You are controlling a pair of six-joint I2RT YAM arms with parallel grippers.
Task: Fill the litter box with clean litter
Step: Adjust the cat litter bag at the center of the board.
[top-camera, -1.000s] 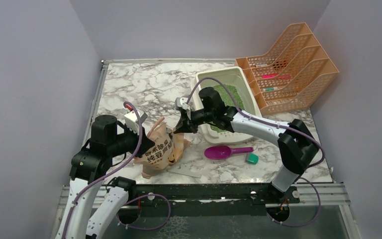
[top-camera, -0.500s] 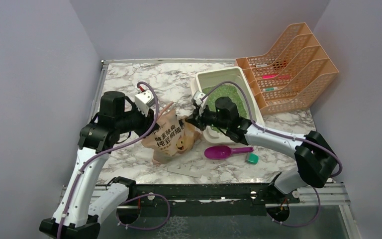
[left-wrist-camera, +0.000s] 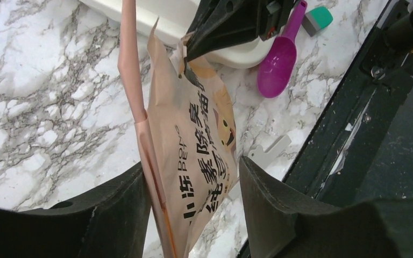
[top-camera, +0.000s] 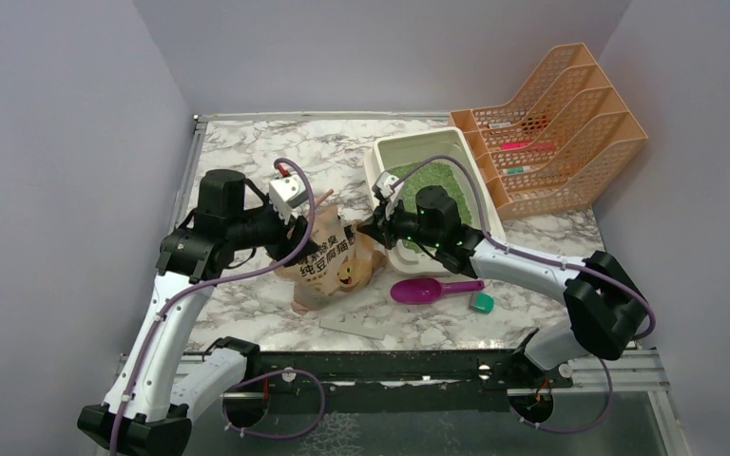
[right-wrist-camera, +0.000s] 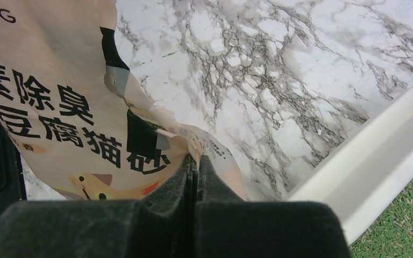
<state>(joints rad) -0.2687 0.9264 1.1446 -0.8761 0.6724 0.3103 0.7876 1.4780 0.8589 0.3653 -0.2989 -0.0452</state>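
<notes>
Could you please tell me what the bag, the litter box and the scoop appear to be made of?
The bag: probably matte tan paper, since it creases and its top edge is torn. The litter box: likely smooth cream plastic, with a moulded rounded rim. The scoop: seemingly glossy magenta plastic, showing highlights.

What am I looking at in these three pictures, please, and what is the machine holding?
These are two robot arms bolted to a marble table, each ending in a two-finger gripper. The wide picture comes from a fixed camera above and behind them; the other two come from wrist cameras. On the table are a paper bag, a white litter box holding green litter, a magenta scoop, a teal block and an orange file rack. The right gripper is pinched shut on the bag's top edge. The left gripper stands open, a finger on either side of the bag.
</notes>
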